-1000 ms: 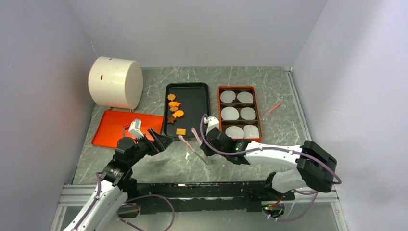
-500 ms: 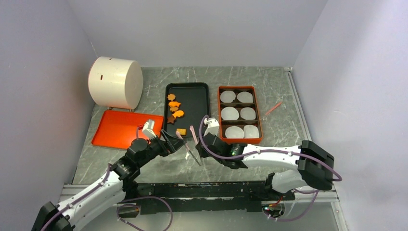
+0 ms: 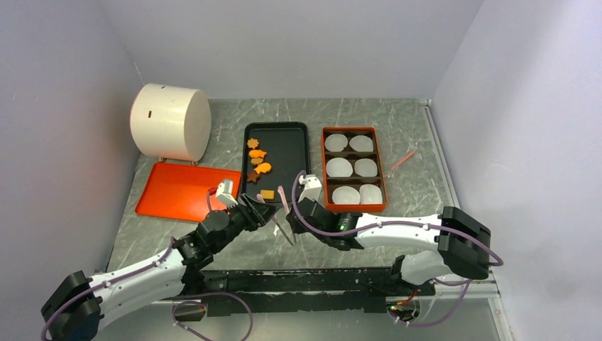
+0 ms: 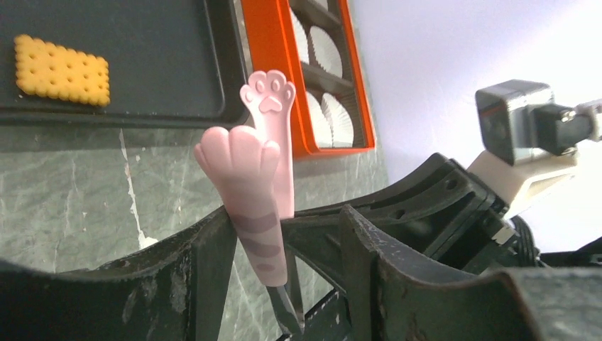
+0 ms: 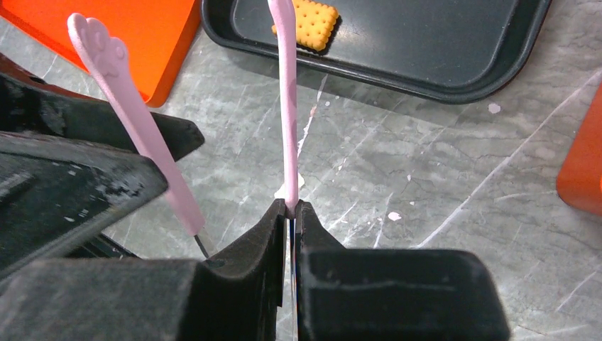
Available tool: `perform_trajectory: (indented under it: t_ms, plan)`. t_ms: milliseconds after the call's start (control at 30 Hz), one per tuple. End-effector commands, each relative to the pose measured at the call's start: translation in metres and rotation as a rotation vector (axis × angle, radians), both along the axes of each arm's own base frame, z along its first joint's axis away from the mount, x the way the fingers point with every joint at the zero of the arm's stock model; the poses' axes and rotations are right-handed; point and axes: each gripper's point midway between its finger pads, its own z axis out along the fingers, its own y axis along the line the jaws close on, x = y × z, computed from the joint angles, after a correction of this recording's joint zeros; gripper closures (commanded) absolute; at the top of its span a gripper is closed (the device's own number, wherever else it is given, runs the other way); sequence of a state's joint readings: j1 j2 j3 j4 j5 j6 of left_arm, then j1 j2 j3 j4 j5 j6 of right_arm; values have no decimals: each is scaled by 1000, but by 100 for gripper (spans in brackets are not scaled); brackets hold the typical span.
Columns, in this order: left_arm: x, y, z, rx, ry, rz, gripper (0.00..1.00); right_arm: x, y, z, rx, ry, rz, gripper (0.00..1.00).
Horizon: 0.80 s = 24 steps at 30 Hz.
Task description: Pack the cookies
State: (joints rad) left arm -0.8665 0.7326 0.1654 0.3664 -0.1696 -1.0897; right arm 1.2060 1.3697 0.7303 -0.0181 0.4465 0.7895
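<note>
Several small cookies [image 3: 258,160], mostly orange with one dark brown, lie on the left side of a black tray [image 3: 289,153]. A square cookie [image 3: 267,194] lies at the tray's near edge and also shows in the left wrist view [image 4: 62,65] and the right wrist view [image 5: 312,21]. My right gripper [image 5: 289,209] is shut on one arm of pink cat-paw tongs [image 3: 282,212], held tips-up just in front of the tray. My left gripper [image 4: 284,227] is open, and the tongs' other arm [image 4: 248,185] stands between its jaws, against the left finger.
An orange box [image 3: 353,169] with several white paper cups stands right of the tray. An orange lid [image 3: 177,190] lies to the left, with a big white cylinder [image 3: 170,122] behind it. A thin pink stick [image 3: 402,160] lies at the far right.
My left arm has reached to the right until its jaws came around one arm of the tongs. My right gripper has shifted slightly left and up with the tongs.
</note>
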Motion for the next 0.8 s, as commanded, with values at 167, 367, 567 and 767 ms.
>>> perform_trajectory:
  t_ms: [167, 367, 567, 767]
  plan:
    - [16, 15, 14, -50, -41, 151, 45, 7, 11, 19, 56, -29, -26, 100]
    - [20, 14, 11, -65, -36, 172, 52, 6, 13, 19, 55, -29, -19, 100]
    - [21, 10, 7, -90, -16, 171, 79, 5, 14, 23, 70, -39, -4, 100]
    - [20, 9, 1, -143, 90, 195, 95, 5, 10, 31, 83, -70, 10, 98]
